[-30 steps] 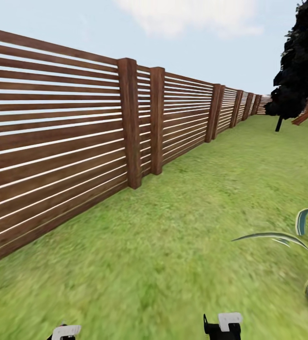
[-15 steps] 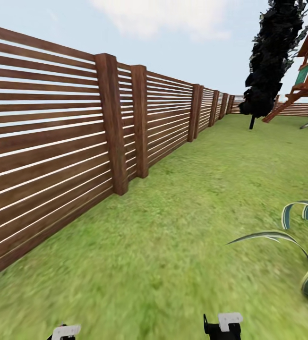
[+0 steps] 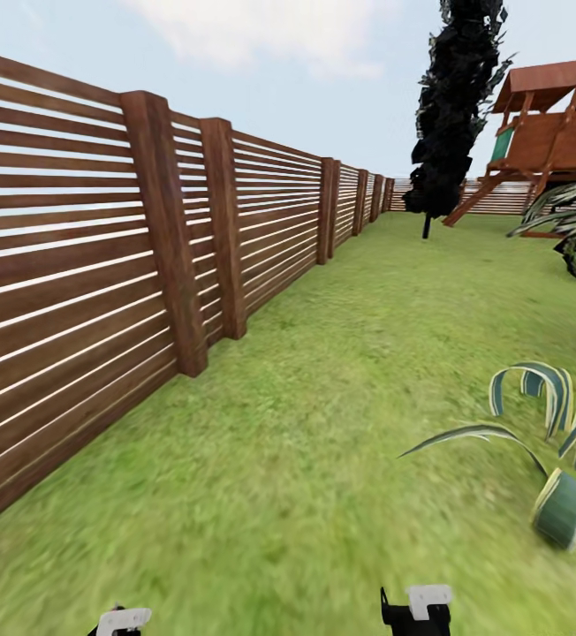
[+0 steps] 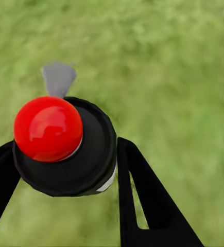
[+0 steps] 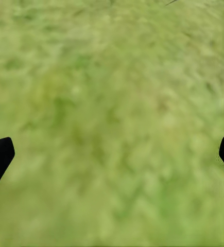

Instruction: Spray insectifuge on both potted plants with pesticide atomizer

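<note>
The pesticide atomizer, black-headed with a red cap, is clamped between the left gripper's fingers above the lawn. The right gripper is spread wide, holding nothing. Farther off, a wooden fence and dark tree are seen from the head.

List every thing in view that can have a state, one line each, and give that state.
left gripper: shut on the pesticide atomizer
pesticide atomizer: held between the fingers over grass, grey trigger sticking out past its black head
right gripper: open, holding nothing, over grass
striped-leaf plant: standing in the lawn, leaves arching over
wooden slat fence: upright, unbroken along the lawn
</note>
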Robot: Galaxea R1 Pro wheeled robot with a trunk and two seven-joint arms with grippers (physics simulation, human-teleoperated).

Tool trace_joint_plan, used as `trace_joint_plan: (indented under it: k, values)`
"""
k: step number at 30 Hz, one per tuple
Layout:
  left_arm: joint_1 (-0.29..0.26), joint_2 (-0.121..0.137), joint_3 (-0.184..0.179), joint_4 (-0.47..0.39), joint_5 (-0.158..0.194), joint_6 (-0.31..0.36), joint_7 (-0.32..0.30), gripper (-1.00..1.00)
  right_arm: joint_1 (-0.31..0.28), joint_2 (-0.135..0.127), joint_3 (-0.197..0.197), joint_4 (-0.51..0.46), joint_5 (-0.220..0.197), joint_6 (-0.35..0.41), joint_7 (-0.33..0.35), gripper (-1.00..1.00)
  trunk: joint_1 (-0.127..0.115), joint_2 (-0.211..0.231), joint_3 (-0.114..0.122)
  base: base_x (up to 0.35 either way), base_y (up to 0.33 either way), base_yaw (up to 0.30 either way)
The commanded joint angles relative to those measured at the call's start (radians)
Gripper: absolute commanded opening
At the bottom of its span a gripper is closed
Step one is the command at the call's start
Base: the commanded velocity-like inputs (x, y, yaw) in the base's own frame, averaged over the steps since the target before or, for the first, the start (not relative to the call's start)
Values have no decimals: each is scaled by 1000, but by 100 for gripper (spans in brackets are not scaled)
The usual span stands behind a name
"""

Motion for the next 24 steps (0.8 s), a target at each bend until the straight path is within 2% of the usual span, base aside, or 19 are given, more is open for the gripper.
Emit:
trace_joint_plan:
  k: [1, 12, 14, 17, 24]
  values:
    - [0, 0, -7, 0, 11, -2, -3, -100, -1, 0, -3, 1, 11, -1, -8, 100, 0, 0, -1, 304, 90, -265]
    - [0, 3, -4, 0, 11, -1, -1, -100, -1, 0, -3, 1, 11, -1, -8, 100, 0, 0, -1, 322, 117, -265]
    - [0, 5, -5, 0, 44, -1, 1, -100, -1, 0, -3, 1, 11, -1, -8, 100, 0, 0, -1, 325, 123, -265]
    - [0, 8, -5, 0, 66, -2, 1, -100, -1, 0, -3, 1, 11, -1, -8, 100, 0, 0, -1, 325, 124, -265]
    - [0, 9, -7, 1, 72, -2, 0, -100, -1, 0, -3, 1, 11, -1, -8, 100, 0, 0, -1, 301, 185, -259]
